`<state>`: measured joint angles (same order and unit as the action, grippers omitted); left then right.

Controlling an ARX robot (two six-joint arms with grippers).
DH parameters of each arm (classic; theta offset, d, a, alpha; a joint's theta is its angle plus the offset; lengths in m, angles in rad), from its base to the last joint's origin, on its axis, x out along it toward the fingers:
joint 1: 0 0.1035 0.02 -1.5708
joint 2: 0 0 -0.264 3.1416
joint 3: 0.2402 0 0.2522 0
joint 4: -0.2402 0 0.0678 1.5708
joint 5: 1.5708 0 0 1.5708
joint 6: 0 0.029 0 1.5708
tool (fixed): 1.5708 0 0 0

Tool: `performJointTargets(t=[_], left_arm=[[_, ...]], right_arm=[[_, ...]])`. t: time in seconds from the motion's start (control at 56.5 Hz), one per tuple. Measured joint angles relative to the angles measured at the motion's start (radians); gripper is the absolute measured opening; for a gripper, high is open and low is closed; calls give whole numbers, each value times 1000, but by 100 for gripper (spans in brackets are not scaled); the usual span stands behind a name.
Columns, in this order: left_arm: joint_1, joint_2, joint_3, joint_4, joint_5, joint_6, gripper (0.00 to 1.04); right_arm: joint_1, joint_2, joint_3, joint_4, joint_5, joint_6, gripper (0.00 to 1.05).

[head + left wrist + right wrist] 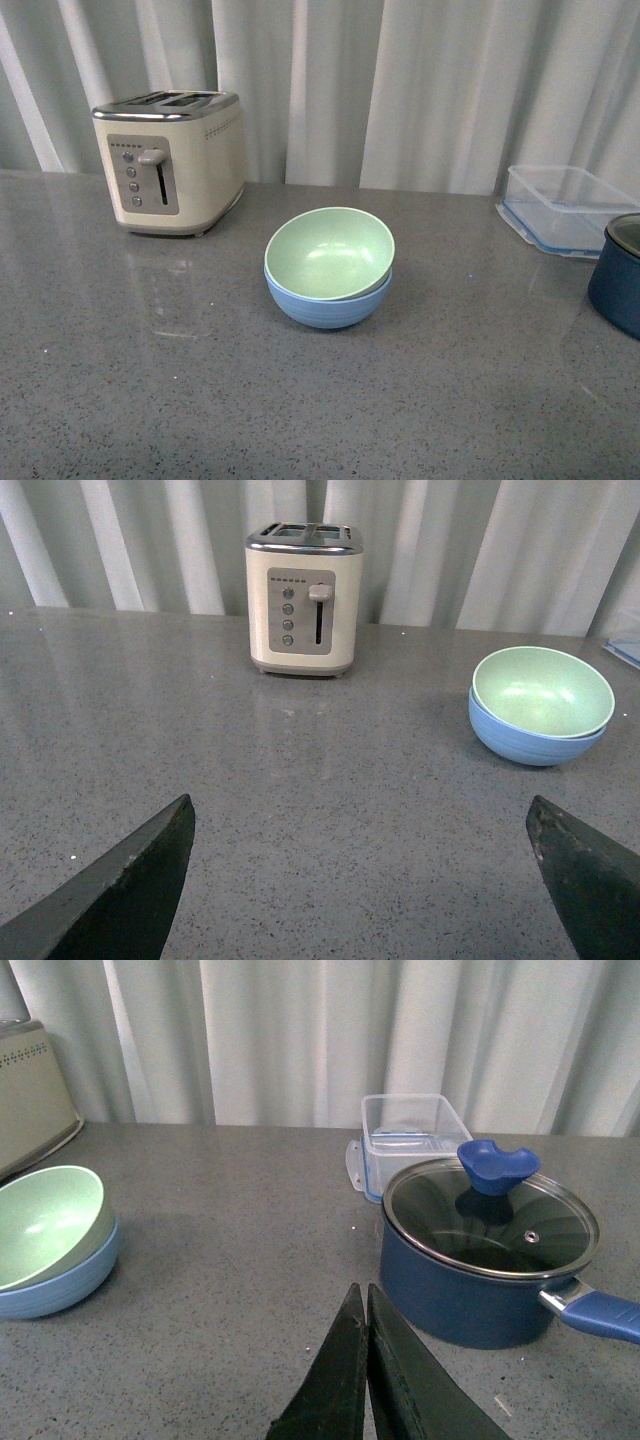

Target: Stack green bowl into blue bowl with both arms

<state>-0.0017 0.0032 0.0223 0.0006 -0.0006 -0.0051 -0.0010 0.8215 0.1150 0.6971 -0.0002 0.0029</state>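
green bowl (328,252) nested, slightly tilted, inside blue bowl (327,303) on grey worktop (150,400), right of the toaster (172,160). left gripper (365,880) spread wide, holding nothing; right gripper (366,1360) closed, empty, near lidded navy pot (480,1260).

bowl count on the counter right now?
2. The green bowl sits nested, slightly tilted, inside the blue bowl, mid-counter to the right of the toaster. The lidded navy pot and clear container further right are not bowls. No other bowls are visible.
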Motion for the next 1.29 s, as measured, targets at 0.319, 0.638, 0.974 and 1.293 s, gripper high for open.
performJointTargets(t=[0.319,0.638,0.974,1.293], left_arm=[[0,0,0,0,0,0,98],[0,0,0,0,0,0,98],[0,0,0,0,0,0,98],[0,0,0,0,0,0,98]], right_arm=[[0,-195,-68,-127,0,0,1],[0,-354,-110,-231,0,0,1],[0,-521,-110,-394,0,0,1],[0,-620,-110,-492,0,0,1]])
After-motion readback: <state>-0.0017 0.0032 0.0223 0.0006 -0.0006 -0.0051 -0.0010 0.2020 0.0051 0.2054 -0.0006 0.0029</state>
